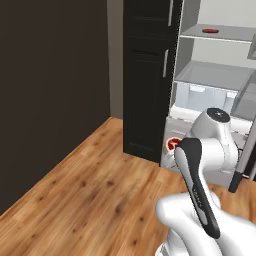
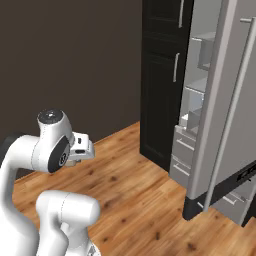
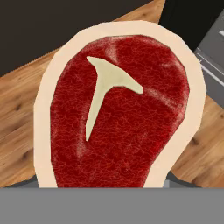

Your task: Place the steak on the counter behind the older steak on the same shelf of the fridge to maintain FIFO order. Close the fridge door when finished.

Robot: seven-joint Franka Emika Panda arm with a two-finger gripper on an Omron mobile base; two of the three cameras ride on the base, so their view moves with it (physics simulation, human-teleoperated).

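The gripper grasps the steak, which covers both fingertips in the hand view; the cut faces the lens, red with a pale Y-shaped bone mark and a cream fat rim all round. In the left base view a small part of the steak shows just past the arm's elbow, held in the air above the wooden floor, carried by no surface. Beyond it stands the fridge, open, beside a black panelled cabinet. The older steak, a flat dark-red slab, lies on the upper shelf near its front edge. In the right base view the fridge door stands swung open, its long handle facing the camera.
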